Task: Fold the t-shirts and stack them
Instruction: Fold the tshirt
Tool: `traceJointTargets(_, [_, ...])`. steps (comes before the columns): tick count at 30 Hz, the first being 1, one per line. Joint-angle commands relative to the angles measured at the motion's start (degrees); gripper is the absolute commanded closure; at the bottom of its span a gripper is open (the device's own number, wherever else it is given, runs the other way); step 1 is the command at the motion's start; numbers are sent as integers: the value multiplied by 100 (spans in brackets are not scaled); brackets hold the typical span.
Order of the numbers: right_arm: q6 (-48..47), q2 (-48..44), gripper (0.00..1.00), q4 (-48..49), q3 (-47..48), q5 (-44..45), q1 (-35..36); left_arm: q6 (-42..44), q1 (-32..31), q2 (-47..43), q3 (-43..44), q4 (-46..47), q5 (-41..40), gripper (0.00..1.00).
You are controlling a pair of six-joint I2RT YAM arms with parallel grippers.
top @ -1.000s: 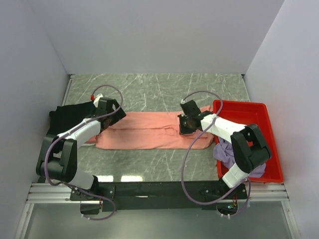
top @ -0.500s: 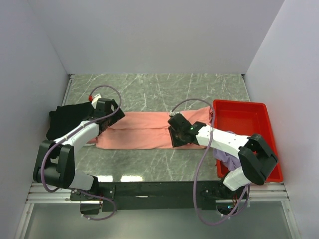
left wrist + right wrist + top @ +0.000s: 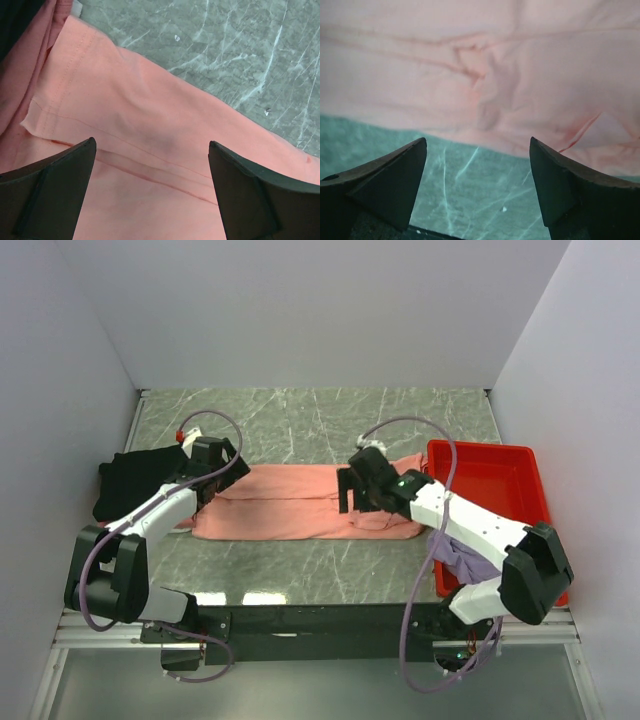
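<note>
A salmon-pink t-shirt [image 3: 290, 505] lies folded into a long strip across the middle of the marble table. My left gripper [image 3: 212, 480] hovers open over the strip's left end. In the left wrist view only pink cloth [image 3: 150, 125] shows between its fingertips [image 3: 65, 175]. My right gripper [image 3: 350, 492] stands open above the strip's right part. Its wrist view shows the wrinkled cloth edge [image 3: 485, 85] and bare marble between the jaws, which hold nothing. A black t-shirt [image 3: 135, 480] lies at the far left. A lavender-purple t-shirt [image 3: 462, 555] sits in the tray.
A red plastic tray [image 3: 495, 465] stands at the right edge of the table, touching the salmon shirt's right end. White walls close in the back and both sides. Purple cables loop over both wrists.
My right gripper has gone from shut to open, letting go of the salmon-pink shirt, and has shifted a little to the left. The left gripper has stayed open in place.
</note>
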Motion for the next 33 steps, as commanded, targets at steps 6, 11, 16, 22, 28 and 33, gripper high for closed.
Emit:
traceJointTargets(6, [124, 1133, 10, 393, 674, -457, -1213, -220, -15, 435, 304, -112, -10, 0])
traceJointTargets(11, [203, 1978, 10, 200, 1010, -439, -1345, -326, -15, 708, 304, 10, 60, 1])
traceJointTargets(16, [265, 1909, 10, 191, 580, -360, -1407, -317, -15, 893, 313, 63, 95, 1])
traceJointTargets(22, [352, 1339, 10, -55, -123, -141, -1416, -422, -15, 1139, 173, 89, 34, 0])
traceJointTargets(28, [598, 479, 10, -336, -931, -17, -1416, -493, -15, 1192, 137, 10, -107, 0])
traceJointTargets(33, [836, -314, 10, -468, -1424, -167, -1416, -545, -15, 1175, 120, -43, -203, 0])
